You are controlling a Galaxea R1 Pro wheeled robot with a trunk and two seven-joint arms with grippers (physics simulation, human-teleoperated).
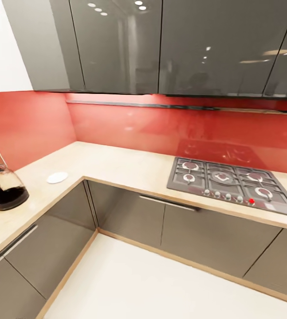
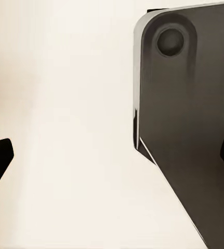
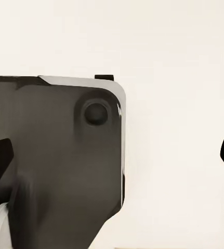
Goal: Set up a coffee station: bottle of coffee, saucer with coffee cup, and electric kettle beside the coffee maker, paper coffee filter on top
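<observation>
Between steps, both claws [image 2: 112, 155] [image 3: 112, 155] spread empty over floor; next, reaching the saucer [image 1: 57, 177] left of centre on the counter [image 1: 125, 166].

L-shaped beige kitchen countertop [image 1: 130, 166] over grey cabinets, white saucer [image 1: 57, 177] flat near corner, glass electric kettle [image 1: 3, 191] upright at left edge, dark lower half

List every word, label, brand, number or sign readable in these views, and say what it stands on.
None: no text can be read in any view.
Hob: its knobs and red dot carry no legible marks.
Kettle, saucer, countertop and cabinets: plain, with no labels.
</observation>
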